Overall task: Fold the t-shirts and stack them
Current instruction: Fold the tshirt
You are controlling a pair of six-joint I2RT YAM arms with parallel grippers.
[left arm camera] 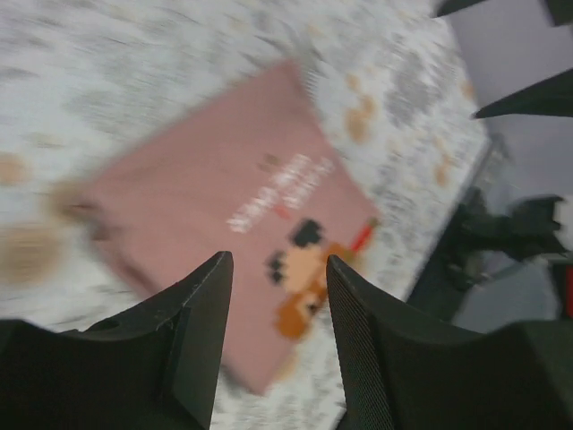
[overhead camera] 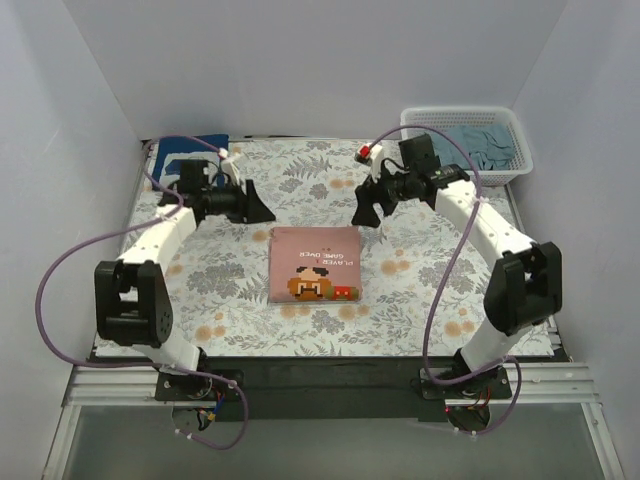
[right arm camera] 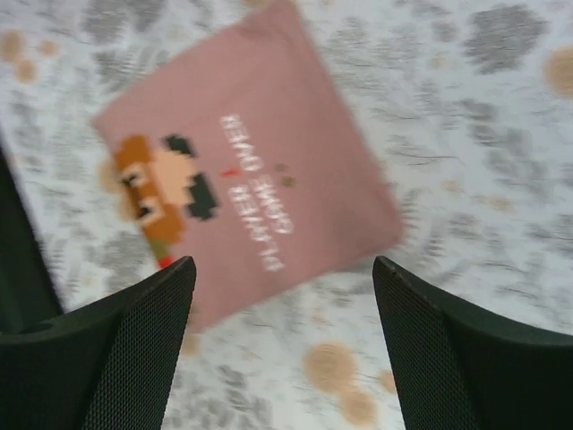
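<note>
Floral table cloth (overhead camera: pixel 220 290) bears folded pink t-shirt (overhead camera: pixel 312 262); left jaws, right jaws parted, empty.

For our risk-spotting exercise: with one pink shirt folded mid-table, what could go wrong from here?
1. The left tool and right tool hang open near the far edge of the folded pink t-shirt; a low sweep could snag and unfold it.
2. The grey-teal t-shirt sits in the white basket; pulling it out might drag the basket along.
3. The navy t-shirt lies behind the left arm, an awkward reach.
</note>
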